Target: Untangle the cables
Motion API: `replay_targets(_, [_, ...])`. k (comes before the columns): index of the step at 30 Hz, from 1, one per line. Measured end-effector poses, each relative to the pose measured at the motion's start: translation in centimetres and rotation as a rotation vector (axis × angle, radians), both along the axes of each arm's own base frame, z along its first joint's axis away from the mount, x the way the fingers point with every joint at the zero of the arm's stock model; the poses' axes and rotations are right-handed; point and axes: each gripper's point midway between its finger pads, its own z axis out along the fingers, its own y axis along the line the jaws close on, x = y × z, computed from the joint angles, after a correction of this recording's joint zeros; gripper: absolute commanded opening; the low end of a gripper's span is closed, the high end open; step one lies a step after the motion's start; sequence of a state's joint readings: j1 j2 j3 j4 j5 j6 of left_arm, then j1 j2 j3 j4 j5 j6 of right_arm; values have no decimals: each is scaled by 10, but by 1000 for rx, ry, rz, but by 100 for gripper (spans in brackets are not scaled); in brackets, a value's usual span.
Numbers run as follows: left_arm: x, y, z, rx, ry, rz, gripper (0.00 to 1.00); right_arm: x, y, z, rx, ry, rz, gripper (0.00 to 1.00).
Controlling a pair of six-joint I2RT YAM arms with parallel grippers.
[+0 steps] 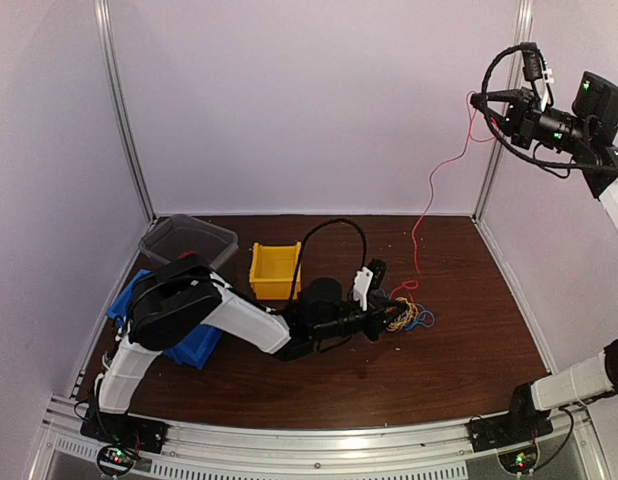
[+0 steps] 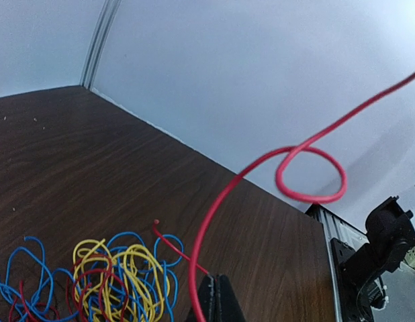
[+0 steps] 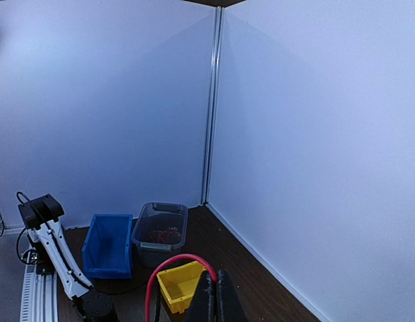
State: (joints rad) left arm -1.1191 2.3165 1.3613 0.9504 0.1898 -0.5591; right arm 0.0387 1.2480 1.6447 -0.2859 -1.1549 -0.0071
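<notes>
One strand in hand: red cable pinched by left jaws at the bundle and right jaws raised high; next, likely drawing it clear.

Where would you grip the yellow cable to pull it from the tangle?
Probably an open loop of the yellow cable, from straight above: the loops lie flat on the table, mostly atop the blue cable, with gaps for a finger.

Left arm: white link shells, black joints, thin black cable loop over wrist, white clip. Left gripper fingers black, wedge-shaped. Right arm: same white-black build, looped black cable, green light. Black bases, green LEDs.
</notes>
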Motion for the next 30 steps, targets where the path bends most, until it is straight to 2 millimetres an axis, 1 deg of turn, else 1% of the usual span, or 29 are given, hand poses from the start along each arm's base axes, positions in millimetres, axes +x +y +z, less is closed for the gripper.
replay_targets(4, [-6, 13, -30, 50, 59, 5, 0, 2, -13, 38, 33, -68, -42, 0])
replay_targets(6, [-8, 17, -40, 67, 80, 6, 0, 1, -18, 52, 49, -98, -55, 0])
replay_targets(8, [-9, 20, -44, 72, 94, 8, 0, 1, -22, 62, 71, -113, -61, 0])
replay_targets(16, [-8, 20, -42, 59, 100, 14, 0, 10, -32, 76, 109, -113, -80, 0])
replay_targets(20, [-7, 21, -42, 59, 99, 19, 0, 8, -38, 86, 119, -132, -93, 0])
replay_targets(24, [-7, 22, -44, 63, 100, 25, 0, 3, -45, 104, 134, -175, -106, 0])
replay_targets(26, [-7, 23, -45, 65, 100, 25, 0, 2, -47, 108, 141, -186, -107, 0])
replay_targets(28, [-7, 23, -42, 68, 90, 24, 0, 2, -46, 105, 146, -186, -97, 0])
replay_targets(29, [-7, 23, -39, 73, 83, 23, 0, 5, -46, 98, 146, -173, -92, 0])
replay_targets(30, [-7, 23, -31, 69, 70, 23, 0, 9, -46, 88, 146, -154, -91, 0])
